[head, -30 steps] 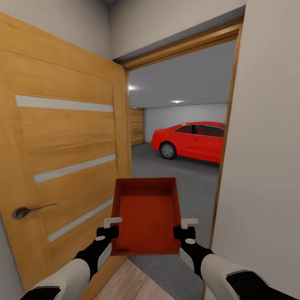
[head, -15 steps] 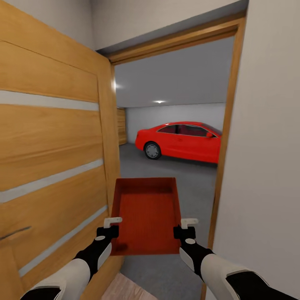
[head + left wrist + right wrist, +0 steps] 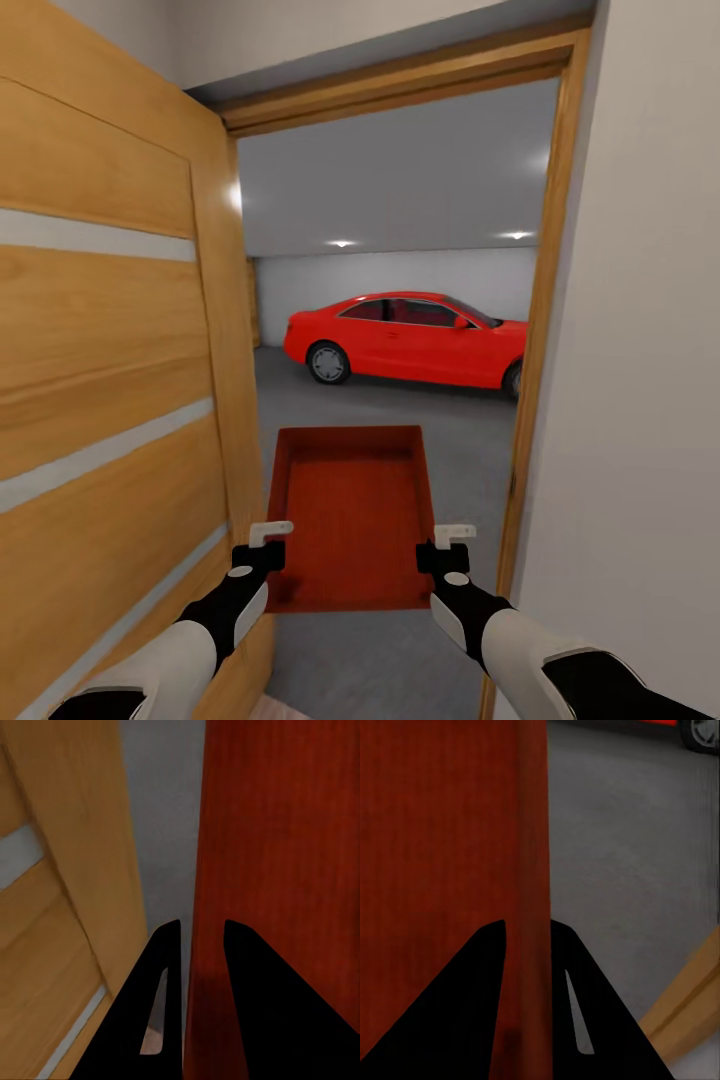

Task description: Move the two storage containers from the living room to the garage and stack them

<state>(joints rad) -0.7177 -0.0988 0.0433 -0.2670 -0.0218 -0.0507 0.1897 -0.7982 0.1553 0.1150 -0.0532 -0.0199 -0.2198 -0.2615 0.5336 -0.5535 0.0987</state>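
Note:
I hold one orange-red storage container (image 3: 348,515) level in front of me, in the doorway to the garage. My left gripper (image 3: 268,553) is shut on its left wall, my right gripper (image 3: 432,553) on its right wall. In the left wrist view the black fingers (image 3: 251,967) pinch the red wall (image 3: 277,855). The right wrist view has that gripper (image 3: 526,926) clamped over the container's rim (image 3: 531,832). Beyond the threshold lies the garage's dark grey floor (image 3: 470,430). The bin's ribbed inside is empty.
The orange-wood door (image 3: 110,380) with pale glass slats stands open close on my left. The wooden door frame (image 3: 530,380) and a pale wall (image 3: 640,350) are close on my right. A red car (image 3: 405,338) is parked across the garage.
The view has advanced toward the doorway and turned: the door fills more of the left, its handle has left the view, and the car shows further left. The container stays in both grippers.

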